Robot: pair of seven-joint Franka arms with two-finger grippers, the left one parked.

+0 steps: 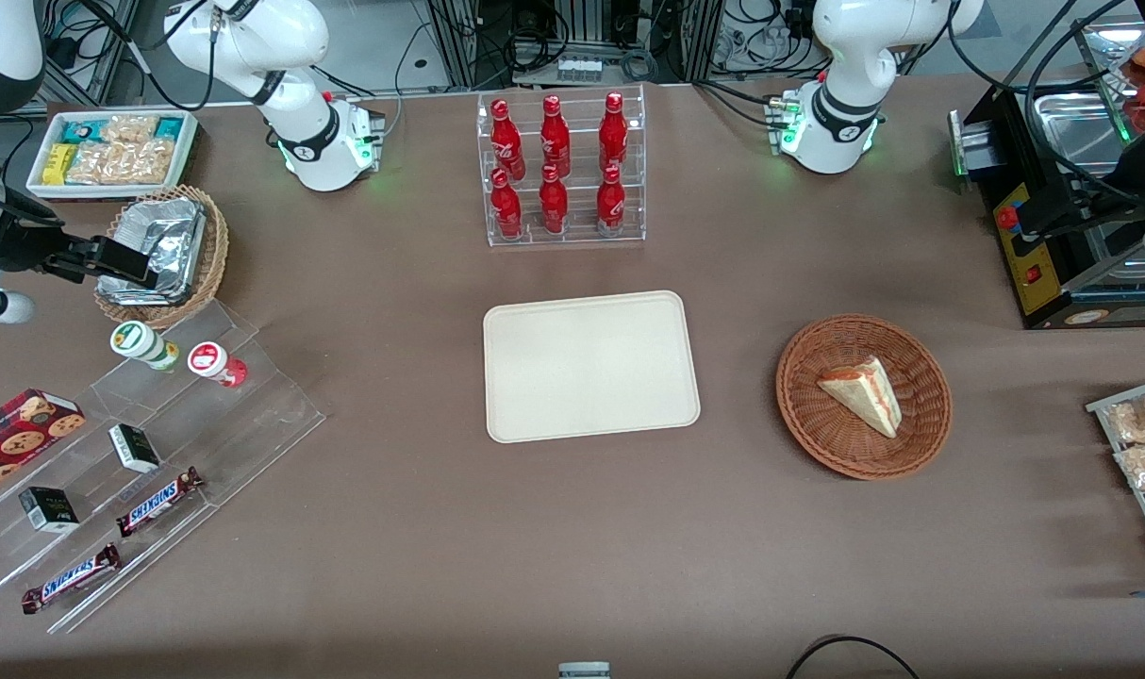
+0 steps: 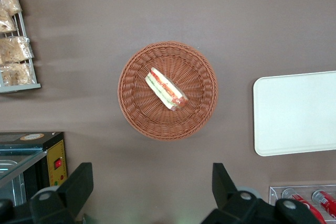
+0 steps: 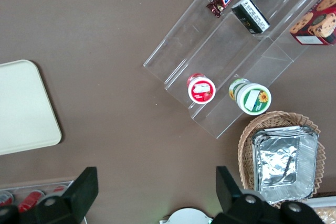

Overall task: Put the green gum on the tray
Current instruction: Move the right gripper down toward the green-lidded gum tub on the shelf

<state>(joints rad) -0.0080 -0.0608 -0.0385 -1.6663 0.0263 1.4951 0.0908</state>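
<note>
The green gum (image 1: 140,342) is a small canister with a white, green-rimmed lid, standing on the top step of a clear acrylic stand (image 1: 252,415); it also shows in the right wrist view (image 3: 254,98). A similar red-lidded canister (image 1: 210,361) stands beside it. The beige tray (image 1: 591,366) lies flat and bare at the table's middle; one end shows in the right wrist view (image 3: 23,109). My right gripper (image 1: 129,264) hangs high over the bare table between the stand and the tray, farther from the front camera than the gum. In the right wrist view the gripper (image 3: 156,187) is wide open and empty.
A wicker basket of foil containers (image 1: 162,250) sits beside the stand. Snickers bars (image 1: 157,500), small dark boxes (image 1: 134,447) and a cookie box (image 1: 21,429) lie on the stand. A cola bottle rack (image 1: 561,170), a sandwich basket (image 1: 863,396) and a white snack box (image 1: 110,151) stand around.
</note>
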